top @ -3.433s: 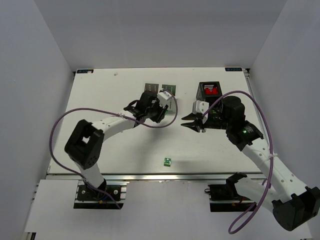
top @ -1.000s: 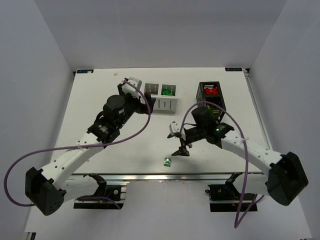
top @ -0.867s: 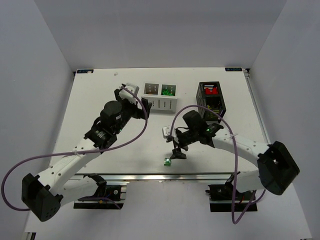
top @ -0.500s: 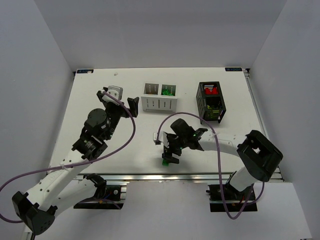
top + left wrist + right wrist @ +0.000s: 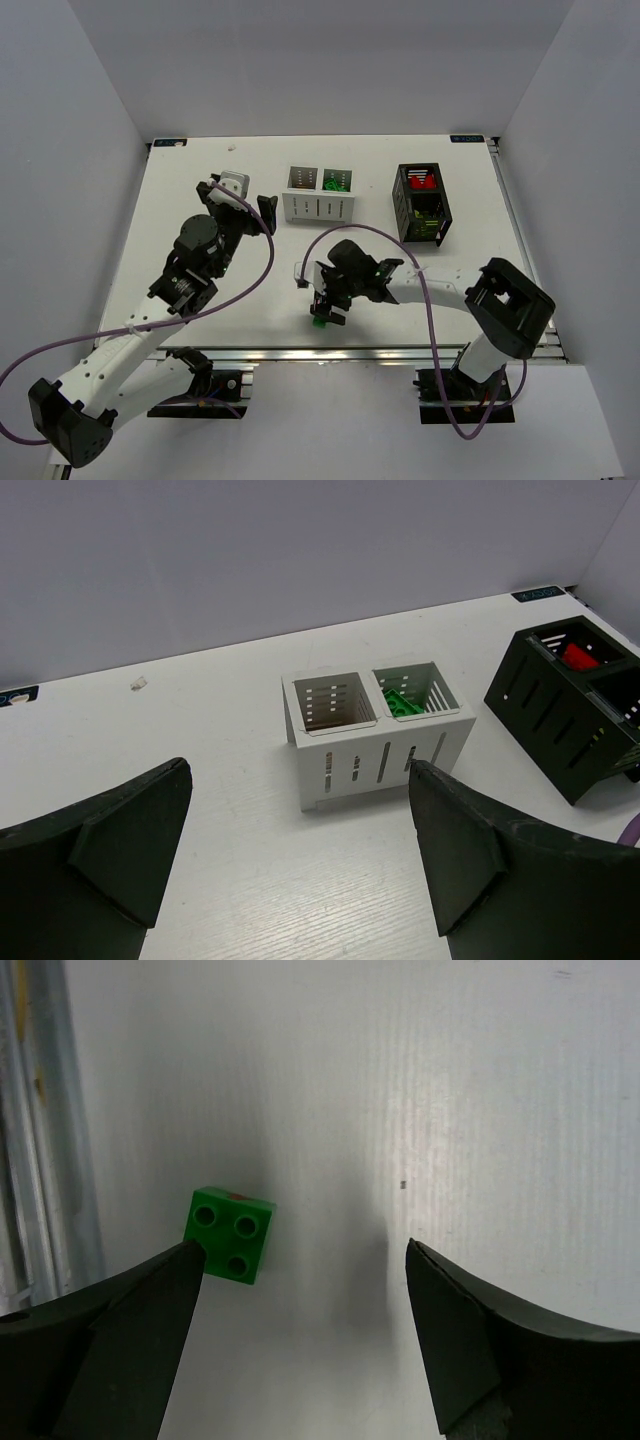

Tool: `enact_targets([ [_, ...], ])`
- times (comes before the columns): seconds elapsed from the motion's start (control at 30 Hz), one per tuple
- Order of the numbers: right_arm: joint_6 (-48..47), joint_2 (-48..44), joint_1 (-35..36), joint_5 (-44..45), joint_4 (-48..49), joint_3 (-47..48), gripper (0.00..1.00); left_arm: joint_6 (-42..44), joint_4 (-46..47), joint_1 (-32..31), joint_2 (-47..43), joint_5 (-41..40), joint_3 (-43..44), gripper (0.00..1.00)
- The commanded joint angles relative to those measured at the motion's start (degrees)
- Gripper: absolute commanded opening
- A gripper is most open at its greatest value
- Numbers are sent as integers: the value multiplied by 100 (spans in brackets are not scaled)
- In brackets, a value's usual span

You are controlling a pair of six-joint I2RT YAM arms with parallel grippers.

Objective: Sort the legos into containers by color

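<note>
One green lego lies studs up on the white table near the front edge, also seen from above. My right gripper hovers low over it, open; the lego sits just past the left fingertip, not between the fingers. From above the right gripper half hides it. The white container holds green legos in its right compartment. The black container has a red lego in its far compartment. My left gripper is open and empty, short of the white container.
A metal rail runs along the table's front edge right beside the green lego. The black container stands at the back right. Purple cables loop over both arms. Grey walls close in the table on three sides.
My right gripper swung down and left to the green lego, which now lies slightly further left. My left arm drew back left from the white container. Both opened wider.
</note>
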Motion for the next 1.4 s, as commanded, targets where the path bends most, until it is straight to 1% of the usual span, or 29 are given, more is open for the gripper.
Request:
enact_targets([
  [0.0, 71, 282, 28, 1246, 152, 63, 85, 13, 82, 50, 1, 35, -31, 98],
  [0.03, 116, 326, 19, 1561, 249, 98, 83, 13, 73, 59, 10, 35, -31, 98],
  [0.1, 203, 379, -59, 1818, 319, 195, 82, 13, 82, 68, 10, 35, -23, 98],
  [0.13, 265, 370, -95, 2089, 329, 204, 81, 13, 73, 68, 10, 44, -31, 98],
  [0.17, 292, 292, -130, 2161, 555, 195, 81, 13, 82, 77, 19, 44, -40, 98],
  [0.23, 370, 169, -244, 2241, 680, 152, 82, 13, 82, 77, 28, 62, -31, 98],
  [0.3, 450, -86, -367, 2075, 724, 116, 82, 21, 73, 86, 28, 79, -40, 98],
  [0.33, 476, -165, -394, 1769, 698, 108, 84, 13, 73, 86, 28, 88, -32, 98],
  [0.43, 520, -333, -429, 1416, 549, 108, 90, 13, 82, 94, 54, 97, -31, 98],
  [0.63, 713, -219, -429, 923, 399, 230, 89, 13, 82, 138, 80, 97, -49, 98],
  [0.73, 915, -166, -447, 870, 416, 248, 89, 13, 82, 147, 98, 114, -49, 98],
  [0.9, 1363, 132, -455, 1239, 399, 406, 89, 13, 73, 156, 116, 123, -40, 98],
  [1.03, 1373, 299, -455, 1046, 241, 424, 89, 13, 82, 173, 124, 132, -40, 98],
  [1.17, 1364, 440, -464, 1125, 214, 450, 89, 13, 82, 174, 107, 141, -49, 98],
  [1.27, 1320, 484, -455, 1186, 223, 450, 87, 4, 82, 174, 107, 141, -40, 98],
  [1.3, 1294, 493, -455, 1221, 232, 450, 82, 4, 82, 174, 107, 149, -40, 98],
  [1.37, 1259, 528, -455, 1204, 241, 468, 78, 4, 73, 174, 107, 150, -49, 98],
])
